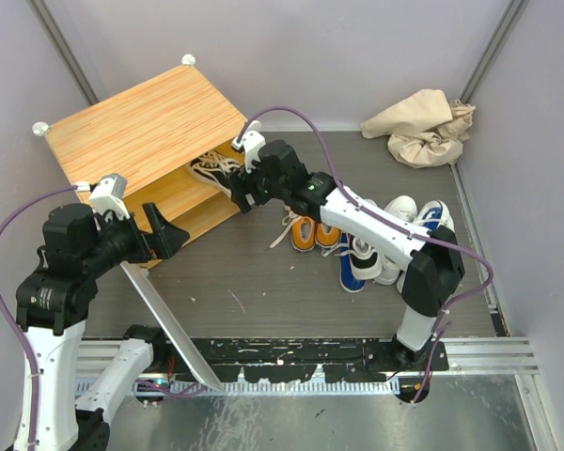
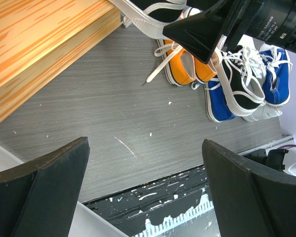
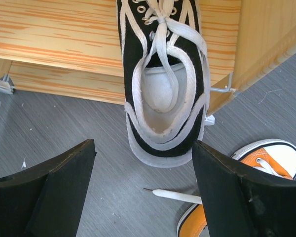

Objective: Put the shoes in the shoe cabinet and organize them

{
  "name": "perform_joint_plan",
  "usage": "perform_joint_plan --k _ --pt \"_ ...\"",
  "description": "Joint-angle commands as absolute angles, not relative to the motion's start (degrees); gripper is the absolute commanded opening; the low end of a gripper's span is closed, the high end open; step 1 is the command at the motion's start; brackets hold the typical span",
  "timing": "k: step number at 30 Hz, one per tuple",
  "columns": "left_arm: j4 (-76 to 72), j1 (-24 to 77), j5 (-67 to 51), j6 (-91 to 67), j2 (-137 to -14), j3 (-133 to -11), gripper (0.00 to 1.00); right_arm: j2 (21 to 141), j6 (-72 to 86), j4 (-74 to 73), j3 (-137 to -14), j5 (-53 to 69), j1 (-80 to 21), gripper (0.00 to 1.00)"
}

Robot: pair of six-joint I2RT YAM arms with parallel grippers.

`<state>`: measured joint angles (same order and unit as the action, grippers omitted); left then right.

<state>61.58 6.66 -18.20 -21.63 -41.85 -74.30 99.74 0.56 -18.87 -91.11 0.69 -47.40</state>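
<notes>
The shoe cabinet (image 1: pixel 141 122) stands at the back left, its wood-grain top up. A black shoe with white laces (image 3: pixel 163 74) lies toe-first on its shelf, the heel sticking out over the floor. My right gripper (image 3: pixel 143 190) is open just behind that heel, and the shoe is not between its fingers. An orange pair (image 1: pixel 315 233), a blue pair (image 1: pixel 350 272), another black shoe (image 1: pixel 365 254) and a white pair (image 1: pixel 399 209) are bunched on the floor to the right. My left gripper (image 1: pixel 164 235) hangs open and empty by the cabinet's near corner.
A white panel (image 1: pixel 169 319) leans from the cabinet's near corner towards the base rail. A crumpled beige cloth bag (image 1: pixel 423 127) lies in the back right corner. A loose white lace tip (image 3: pixel 177 196) trails on the floor below the right gripper. Walls close in on both sides.
</notes>
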Motion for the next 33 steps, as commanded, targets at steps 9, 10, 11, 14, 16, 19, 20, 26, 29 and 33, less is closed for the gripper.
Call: perform_joint_plan --k 9,10,11,14,16,19,20,26,29,33 --pt "62.20 6.77 -17.45 -20.74 -41.73 -74.34 0.98 102.40 -1.60 -8.41 -91.23 -2.53 -47.23 0.54" --pt "62.15 6.77 -17.43 -20.75 -41.67 -74.31 0.98 102.62 -1.59 -8.18 -91.42 -2.80 -47.26 0.35" --pt "62.13 6.77 -17.43 -20.68 -41.66 -74.29 0.98 102.65 -1.34 -7.83 -91.61 -3.32 -47.34 0.25" --pt "62.05 6.77 -17.48 -20.71 -41.66 -74.33 0.98 102.13 -0.59 -6.02 -91.76 -4.89 -47.41 0.06" --pt "62.30 6.77 -17.52 -20.57 -41.75 -74.44 0.98 101.29 0.16 -3.97 -91.67 -6.26 -47.68 0.01" --pt "62.71 6.77 -17.53 -20.41 -41.55 -74.78 0.98 99.95 1.77 -0.06 -91.50 -7.85 -48.03 0.01" --pt "62.78 6.77 -17.51 -20.32 -41.37 -74.78 0.98 99.71 2.54 1.23 -91.59 -8.46 -48.14 0.01" --pt "62.88 6.77 -17.88 -20.33 -41.13 -74.10 0.98 103.39 3.23 3.98 -96.59 -10.74 -48.08 0.01" --pt "62.66 6.77 -18.03 -20.37 -41.07 -74.17 0.98 106.58 1.69 6.25 -98.16 -10.81 -48.01 0.01" --pt "62.64 6.77 -18.01 -20.35 -40.87 -73.95 0.98 109.01 0.22 9.81 -98.46 -10.10 -47.92 0.01"
